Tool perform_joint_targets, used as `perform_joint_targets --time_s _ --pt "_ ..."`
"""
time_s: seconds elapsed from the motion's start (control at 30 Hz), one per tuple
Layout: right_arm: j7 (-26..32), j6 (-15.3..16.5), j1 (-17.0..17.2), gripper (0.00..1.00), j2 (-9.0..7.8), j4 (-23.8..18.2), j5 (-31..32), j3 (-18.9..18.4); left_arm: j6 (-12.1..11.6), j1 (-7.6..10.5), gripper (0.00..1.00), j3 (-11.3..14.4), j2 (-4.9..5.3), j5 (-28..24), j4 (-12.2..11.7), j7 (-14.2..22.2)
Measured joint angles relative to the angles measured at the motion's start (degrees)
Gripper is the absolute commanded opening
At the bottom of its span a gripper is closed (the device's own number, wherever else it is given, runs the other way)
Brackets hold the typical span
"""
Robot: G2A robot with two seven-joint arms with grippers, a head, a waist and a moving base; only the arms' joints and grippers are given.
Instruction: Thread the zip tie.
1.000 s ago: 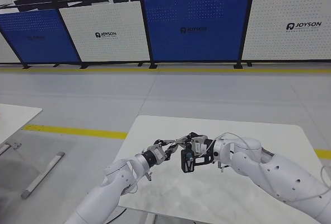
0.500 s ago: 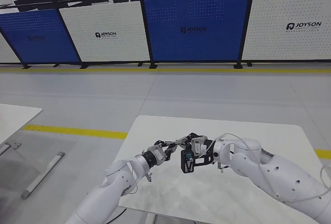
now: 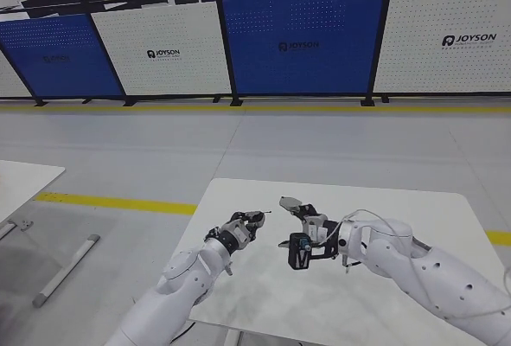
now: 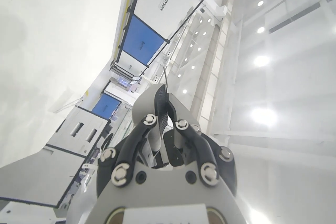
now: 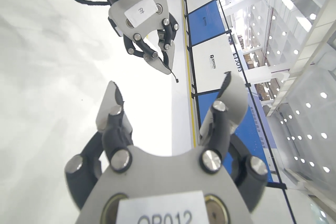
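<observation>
The zip tie (image 4: 165, 78) was held clenched in the left end effector (image 4: 163, 93) above the bench (image 3: 411, 201), its short free end pointed to three o'clock at the released right end effector (image 5: 172, 82), which, it was judged, should be aligned squarely before closing.

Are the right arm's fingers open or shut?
Open. On the right gripper, the two grey fingers stand wide apart, nothing between them.

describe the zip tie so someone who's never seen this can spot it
Start at the white table. Above it, the zip tie is the thin black strand poking from the shut left pincer; the right pincer facing it is open and empty.
</observation>
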State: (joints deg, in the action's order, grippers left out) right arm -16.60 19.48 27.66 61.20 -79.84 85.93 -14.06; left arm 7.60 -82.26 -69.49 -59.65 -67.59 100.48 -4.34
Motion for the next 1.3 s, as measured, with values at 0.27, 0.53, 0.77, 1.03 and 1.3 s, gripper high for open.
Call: perform_joint_targets --time_s 0.27,0.53,0.77,1.03,1.3 --pt "-0.7 0.0 6.0 1.0 -5.12 -1.1 -15.4 -5.2 -7.1 -2.74 0.0 1.1 0.23 18.4 -0.4 2.4" --pt "1.5 0.0 7.0 1.0 -7.01 -2.1 -33.2 -3.9 -10.3 -4.58 0.0 1.3 0.29 26.6 0.3 2.5" --pt "1.5 0.0 7.0 1.0 -7.0 -2.0 -30.8 -3.9 -10.2 -4.56 0.0 1.3 0.3 26.6 0.3 2.5" --pt "3.7 0.0 7.6 1.0 -7.46 -3.6 -42.8 -2.3 -20.9 -4.01 0.0 3.6 -0.51 45.0 -3.6 -5.6" --pt "13.8 0.0 3.0 1.0 -10.32 -6.9 -72.5 1.9 -25.4 -5.08 0.0 4.3 -0.66 59.0 -6.2 -5.0"
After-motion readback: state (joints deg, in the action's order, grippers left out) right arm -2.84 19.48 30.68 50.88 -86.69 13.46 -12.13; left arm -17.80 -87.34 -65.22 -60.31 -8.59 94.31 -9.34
